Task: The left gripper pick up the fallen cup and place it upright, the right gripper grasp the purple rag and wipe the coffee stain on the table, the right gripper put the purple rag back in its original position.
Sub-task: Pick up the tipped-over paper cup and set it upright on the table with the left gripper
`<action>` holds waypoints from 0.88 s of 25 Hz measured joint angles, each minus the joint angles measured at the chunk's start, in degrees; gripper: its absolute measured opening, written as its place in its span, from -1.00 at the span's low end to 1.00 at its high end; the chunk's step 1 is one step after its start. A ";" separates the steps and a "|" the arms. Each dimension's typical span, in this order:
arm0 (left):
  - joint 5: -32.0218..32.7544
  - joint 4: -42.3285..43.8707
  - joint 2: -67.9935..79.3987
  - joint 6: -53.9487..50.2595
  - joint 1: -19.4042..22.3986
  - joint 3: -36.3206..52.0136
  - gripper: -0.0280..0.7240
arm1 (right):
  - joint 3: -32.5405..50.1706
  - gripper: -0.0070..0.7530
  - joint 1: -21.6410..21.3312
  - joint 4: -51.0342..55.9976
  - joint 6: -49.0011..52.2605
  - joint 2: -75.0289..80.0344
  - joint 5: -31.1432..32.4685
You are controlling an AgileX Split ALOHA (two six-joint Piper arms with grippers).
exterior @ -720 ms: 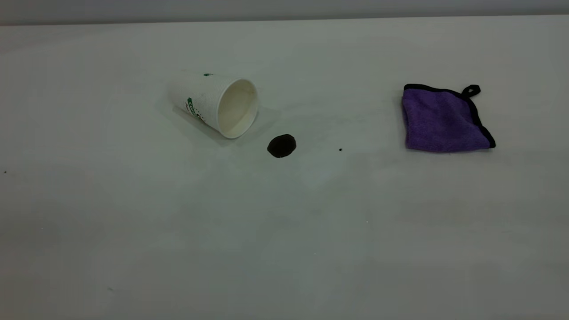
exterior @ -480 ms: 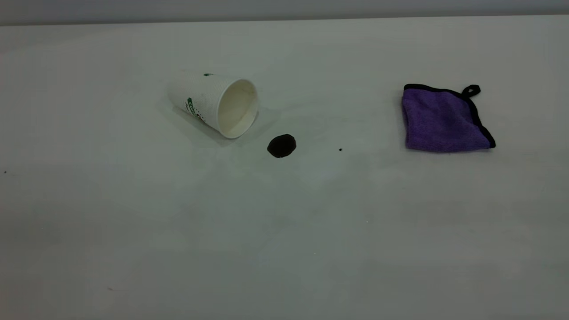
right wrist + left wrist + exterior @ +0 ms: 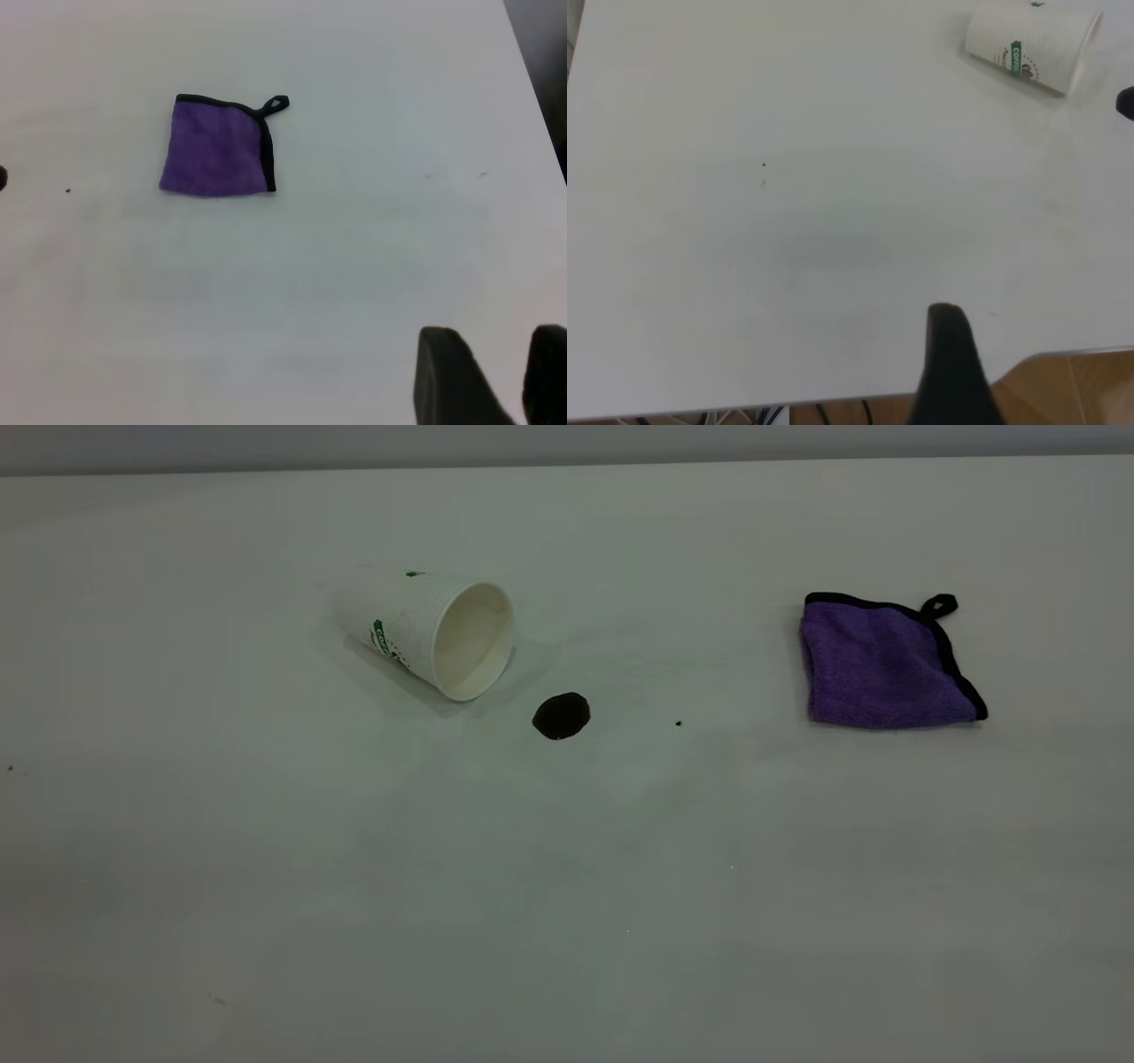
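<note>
The cup (image 3: 425, 633) is seen lying on its side on the table (image 3: 567, 886), its open mouth turned toward the coffee stain (image 3: 561, 716), which sits just beside the rim at about 4 o'clock. A tiny black speck (image 3: 679, 724) lies at 3 o'clock of the stain. The purple rag (image 3: 889, 662) rests flat, well apart at the stain's 2 o'clock, loop at its far corner. Wood-toned floor (image 3: 1072, 390) shows past the table edge. The left gripper (image 3: 950, 372) hangs over that edge; its opening cannot be told. The right gripper (image 3: 496, 376) is held narrowly parted, empty.
</note>
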 joint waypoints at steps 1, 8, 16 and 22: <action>0.00 0.00 0.00 0.00 0.00 0.00 0.59 | 0.00 -0.35 0.00 0.00 0.00 0.00 0.00; 0.00 0.00 0.00 0.00 0.00 0.00 0.59 | 0.00 -0.35 0.00 0.00 0.00 0.00 0.00; 0.00 0.00 0.00 0.00 0.00 0.00 0.59 | 0.00 -0.35 0.00 0.00 0.00 0.00 0.00; 0.00 0.61 2.44 0.00 0.00 -0.39 0.59 | 0.00 -0.35 0.00 0.00 0.00 0.00 0.00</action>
